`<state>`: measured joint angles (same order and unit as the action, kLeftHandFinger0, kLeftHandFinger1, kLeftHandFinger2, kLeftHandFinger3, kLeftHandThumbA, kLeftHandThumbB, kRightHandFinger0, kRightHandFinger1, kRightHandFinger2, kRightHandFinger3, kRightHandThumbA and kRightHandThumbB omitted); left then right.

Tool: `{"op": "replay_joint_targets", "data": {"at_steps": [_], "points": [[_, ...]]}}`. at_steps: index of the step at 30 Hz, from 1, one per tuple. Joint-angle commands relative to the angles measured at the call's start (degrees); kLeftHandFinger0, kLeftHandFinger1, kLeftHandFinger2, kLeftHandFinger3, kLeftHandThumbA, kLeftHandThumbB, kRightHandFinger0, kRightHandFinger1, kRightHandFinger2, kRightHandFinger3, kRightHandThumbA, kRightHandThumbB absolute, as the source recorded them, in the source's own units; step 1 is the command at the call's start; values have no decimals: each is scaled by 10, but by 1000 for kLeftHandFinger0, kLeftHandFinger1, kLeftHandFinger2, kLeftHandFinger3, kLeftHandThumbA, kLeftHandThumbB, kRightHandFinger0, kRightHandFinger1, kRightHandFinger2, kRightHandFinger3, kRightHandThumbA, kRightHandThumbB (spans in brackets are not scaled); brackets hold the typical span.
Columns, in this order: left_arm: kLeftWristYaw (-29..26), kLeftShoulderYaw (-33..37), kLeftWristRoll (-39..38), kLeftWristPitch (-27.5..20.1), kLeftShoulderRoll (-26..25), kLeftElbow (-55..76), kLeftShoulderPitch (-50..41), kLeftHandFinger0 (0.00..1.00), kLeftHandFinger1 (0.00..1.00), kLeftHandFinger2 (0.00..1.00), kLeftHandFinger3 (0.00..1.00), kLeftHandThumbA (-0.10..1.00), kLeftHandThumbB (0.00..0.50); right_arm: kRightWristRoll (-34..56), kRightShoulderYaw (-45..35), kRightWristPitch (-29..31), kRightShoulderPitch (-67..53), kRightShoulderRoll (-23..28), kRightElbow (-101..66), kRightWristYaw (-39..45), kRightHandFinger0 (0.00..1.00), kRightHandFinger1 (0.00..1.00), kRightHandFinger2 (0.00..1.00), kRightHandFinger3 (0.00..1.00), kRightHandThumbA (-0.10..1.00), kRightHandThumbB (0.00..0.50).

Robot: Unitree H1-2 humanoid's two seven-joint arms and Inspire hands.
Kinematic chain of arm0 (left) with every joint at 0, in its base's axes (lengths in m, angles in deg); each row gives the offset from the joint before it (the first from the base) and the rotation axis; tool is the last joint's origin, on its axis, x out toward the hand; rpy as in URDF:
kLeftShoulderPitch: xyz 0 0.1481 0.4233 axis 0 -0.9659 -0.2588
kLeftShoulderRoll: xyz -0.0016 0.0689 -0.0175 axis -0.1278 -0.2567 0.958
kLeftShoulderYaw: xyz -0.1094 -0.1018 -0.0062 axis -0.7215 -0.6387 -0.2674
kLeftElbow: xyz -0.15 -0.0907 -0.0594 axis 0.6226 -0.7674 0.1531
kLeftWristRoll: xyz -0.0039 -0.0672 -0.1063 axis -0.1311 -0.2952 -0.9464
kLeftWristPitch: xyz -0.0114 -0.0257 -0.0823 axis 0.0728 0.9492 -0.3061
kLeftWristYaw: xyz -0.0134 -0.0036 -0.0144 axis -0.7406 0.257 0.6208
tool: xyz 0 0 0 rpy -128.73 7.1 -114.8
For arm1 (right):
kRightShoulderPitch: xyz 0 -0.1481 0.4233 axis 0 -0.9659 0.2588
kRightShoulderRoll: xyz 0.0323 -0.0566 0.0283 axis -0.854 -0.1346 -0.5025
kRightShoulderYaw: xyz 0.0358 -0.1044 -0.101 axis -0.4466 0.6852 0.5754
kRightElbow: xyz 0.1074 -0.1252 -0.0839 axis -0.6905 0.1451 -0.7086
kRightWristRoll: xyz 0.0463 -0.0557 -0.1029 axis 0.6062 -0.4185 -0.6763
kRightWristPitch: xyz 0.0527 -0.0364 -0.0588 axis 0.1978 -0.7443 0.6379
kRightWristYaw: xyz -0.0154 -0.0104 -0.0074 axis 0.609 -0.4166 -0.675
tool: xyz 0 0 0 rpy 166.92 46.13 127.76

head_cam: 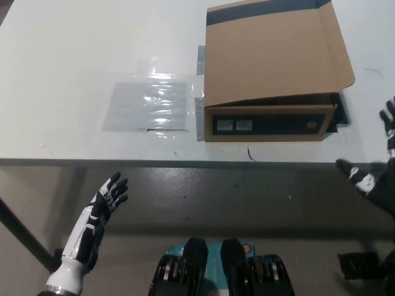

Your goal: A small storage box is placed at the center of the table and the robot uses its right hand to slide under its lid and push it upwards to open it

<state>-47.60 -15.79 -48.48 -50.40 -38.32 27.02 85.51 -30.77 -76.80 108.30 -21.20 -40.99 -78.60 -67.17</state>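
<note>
- Table point(74, 55): a white surface filling the upper part of the head view; its front edge runs across the picture below the box.
- Box point(268, 120): brown cardboard, on the table right of centre and near the front edge, its long axis running left to right.
- Lid point(274, 52): a flat flap lying over the box and overhanging it to the right; its front edge sits slightly raised above the dark front face.
- Plastic sheet point(148, 105): clear, flat on the table just left of the box.
- Right hand point(378, 161): black, at the picture's right edge, open and holding nothing. It is much the nearer hand; the box lies to its left and slightly farther back, apart from it.
- Left hand point(106, 197): white, open, resting below the table edge, well apart from the box.
</note>
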Motion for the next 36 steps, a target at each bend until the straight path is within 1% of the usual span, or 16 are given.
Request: {"op": "replay_joint_targets", "data": {"at_steps": [1,4,7,8,10,13,15,16,18,20,22,25,29,31,36], "points": [[5,2,4,-10,-7,18,-1,1000,1000,1000,1000,1000,323,89,-22,-38,42,12,-13,-7,1000,1000,1000,1000,1000,238],[8,2,0,-18,-7,9,1,1000,1000,1000,1000,1000,332,121,-35,-60,69,16,0,-8,1000,1000,1000,1000,1000,245],[6,3,5,-19,-7,7,2,1000,1000,1000,1000,1000,329,139,-44,-76,85,18,9,-7,1000,1000,1000,1000,1000,253],[7,3,6,-17,-8,7,3,1000,1000,1000,1000,1000,330,150,-48,-80,96,19,18,-5,1000,1000,1000,1000,1000,271],[8,3,4,-15,-9,8,3,1000,1000,1000,1000,1000,330,162,-53,-87,106,21,26,-3,1000,1000,1000,1000,1000,281],[5,1,3,-18,-6,2,3,1000,1000,1000,1000,1000,354,178,-63,-95,132,19,51,-3,1000,1000,1000,1000,1000,284],[5,1,3,-17,-6,3,3,1000,1000,1000,1000,1000,357,184,-67,-99,142,19,62,-1,1000,1000,1000,1000,1000,286],[5,1,2,-18,-5,2,1,1000,1000,1000,1000,1000,348,202,-72,-111,153,16,72,1,1000,1000,1000,1000,1000,292],[4,1,3,-20,-5,2,0,1000,1000,1000,1000,1000,336,201,-75,-115,166,14,85,-4,1000,1000,1000,1000,1000,275],[6,1,2,-21,-5,2,0,1000,1000,1000,1000,1000,317,210,-79,-115,183,11,105,-1,1000,1000,1000,1000,1000,273],[6,1,0,-22,-5,1,1,1000,1000,1000,1000,1000,317,218,-82,-119,193,9,116,1,1000,1000,1000,1000,1000,280],[7,2,1,-27,-5,-1,2,1000,1000,1000,1000,1000,320,233,-85,-124,215,6,144,14,1000,1000,1000,1000,1000,273],[8,4,3,-28,-5,-1,-2,1000,1000,1000,1000,1000,308,264,-96,-138,229,-1,166,22,1000,1000,1000,1000,1000,279],[8,5,3,-26,-4,3,-5,1000,1000,1000,1000,1000,298,269,-100,-139,235,-2,184,23,1000,1000,1000,1000,1000,270],[8,7,3,-20,-4,1,-2,1000,1000,1000,1000,1000,315,276,-107,-136,245,-2,212,29,1000,1000,1000,1000,1000,259]]}}
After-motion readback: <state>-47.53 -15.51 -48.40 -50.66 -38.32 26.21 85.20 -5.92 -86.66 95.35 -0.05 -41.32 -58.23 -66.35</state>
